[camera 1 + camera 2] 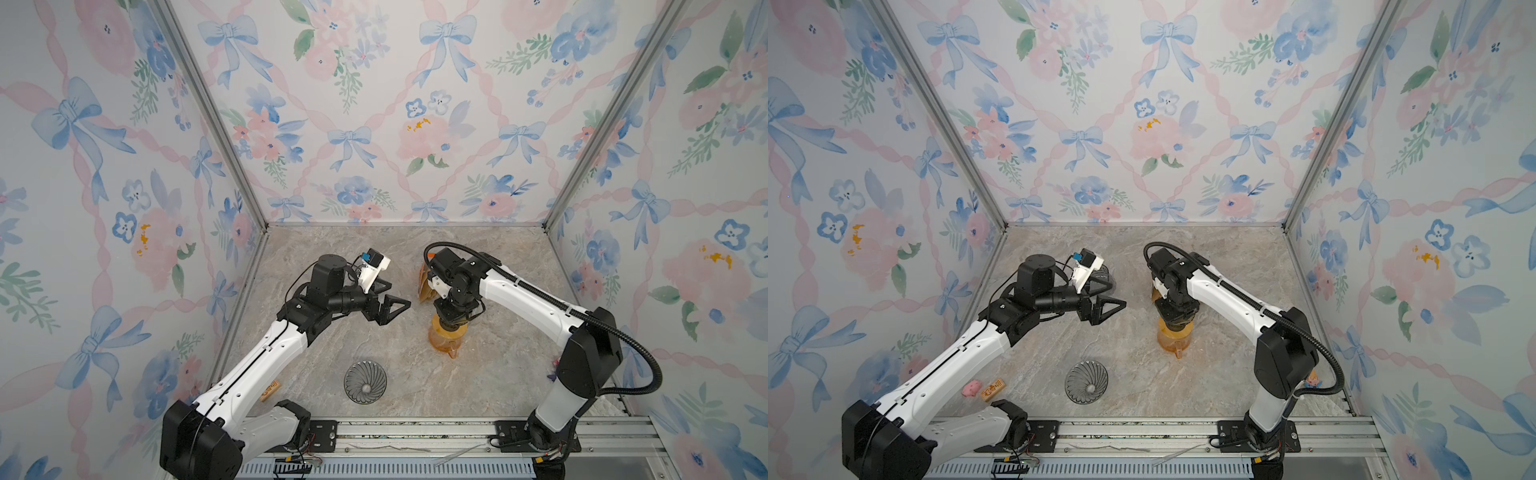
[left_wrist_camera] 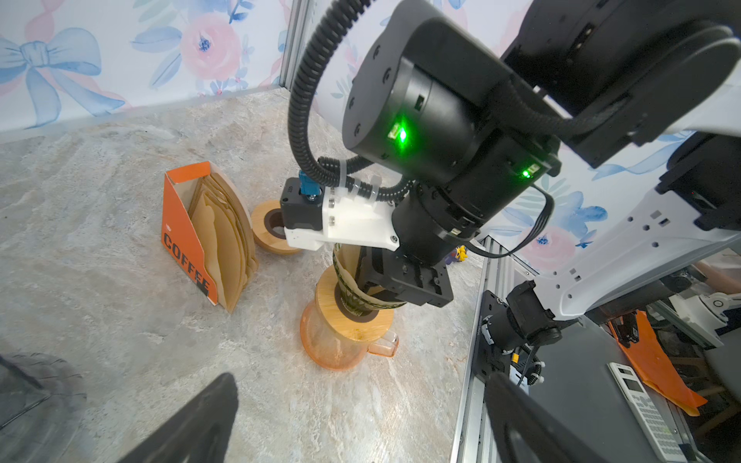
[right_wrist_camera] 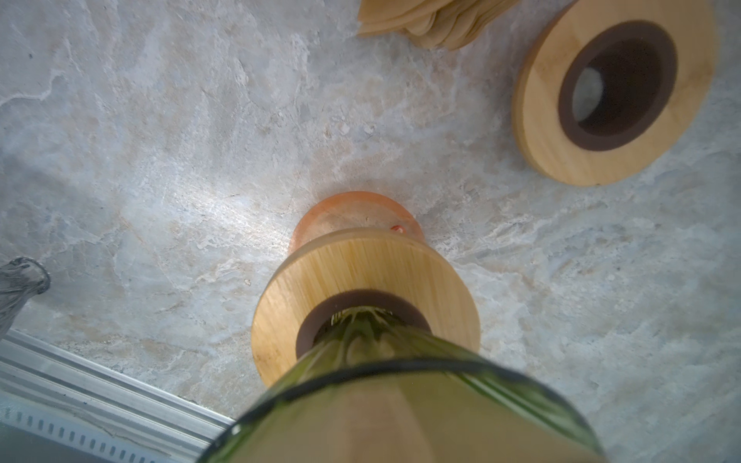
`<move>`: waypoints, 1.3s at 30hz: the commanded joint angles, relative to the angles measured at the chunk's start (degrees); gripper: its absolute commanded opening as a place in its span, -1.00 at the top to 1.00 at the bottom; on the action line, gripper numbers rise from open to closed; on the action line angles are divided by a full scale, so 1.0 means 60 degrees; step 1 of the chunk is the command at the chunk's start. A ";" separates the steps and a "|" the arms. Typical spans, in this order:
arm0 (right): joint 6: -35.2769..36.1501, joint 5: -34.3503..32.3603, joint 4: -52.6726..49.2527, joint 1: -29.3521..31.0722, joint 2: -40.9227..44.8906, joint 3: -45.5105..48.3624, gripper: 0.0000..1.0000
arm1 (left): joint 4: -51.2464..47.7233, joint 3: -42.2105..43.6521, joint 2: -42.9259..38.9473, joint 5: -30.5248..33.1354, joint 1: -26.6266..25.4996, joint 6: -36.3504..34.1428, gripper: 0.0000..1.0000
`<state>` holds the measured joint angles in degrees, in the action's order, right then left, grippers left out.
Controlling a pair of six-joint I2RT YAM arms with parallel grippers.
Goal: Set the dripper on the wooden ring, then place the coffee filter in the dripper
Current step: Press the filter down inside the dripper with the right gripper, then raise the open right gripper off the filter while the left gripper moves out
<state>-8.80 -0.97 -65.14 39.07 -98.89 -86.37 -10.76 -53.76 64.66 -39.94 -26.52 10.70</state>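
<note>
A green glass dripper (image 2: 353, 297) (image 3: 401, 362) sits in a wooden collar (image 3: 361, 272) on an orange carafe (image 1: 446, 338) (image 1: 1173, 340). A brown paper coffee filter (image 2: 348, 256) (image 3: 381, 421) lines its inside. The paper stays inside the rim. My right gripper (image 2: 371, 280) (image 1: 451, 318) points down into the dripper from above. Glass and paper hide its fingers, so its grip does not show. My left gripper (image 1: 395, 296) (image 1: 1113, 294) (image 2: 361, 401) hangs open and empty over the table, left of the carafe.
An orange box (image 2: 186, 240) of spare filters (image 2: 224, 248) stands behind the carafe, beside a loose wooden ring (image 3: 613, 88). A clear grey ribbed glass cone (image 1: 365, 381) lies near the front. A wooden block (image 1: 992, 389) and pink toy (image 1: 971, 388) lie front left. A metal rail (image 1: 415, 432) lines the front.
</note>
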 commanded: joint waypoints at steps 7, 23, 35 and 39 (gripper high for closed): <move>-0.0204 -0.0683 -0.0303 0.0044 0.0279 -0.0035 0.47 | 0.0125 0.0127 -0.0100 -0.0159 0.0077 0.0077 -0.97; -0.0379 -0.0222 -0.0225 -0.0058 0.1321 -0.0008 0.66 | 0.0129 0.0135 -0.0116 -0.0143 0.0076 0.0077 -0.96; -0.1320 -0.0615 0.1156 0.0064 0.3100 0.1134 0.62 | 0.0122 0.0258 -0.0516 0.0615 -0.0033 0.0419 -0.96; -0.1538 -0.0624 0.1556 0.0171 0.4008 0.1624 0.58 | -0.0108 0.0530 -0.1006 0.1193 -0.0065 0.1098 -0.96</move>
<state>-15.75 -3.75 -58.70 39.13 -78.15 -78.50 -10.81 -52.12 60.97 -35.94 -26.59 13.82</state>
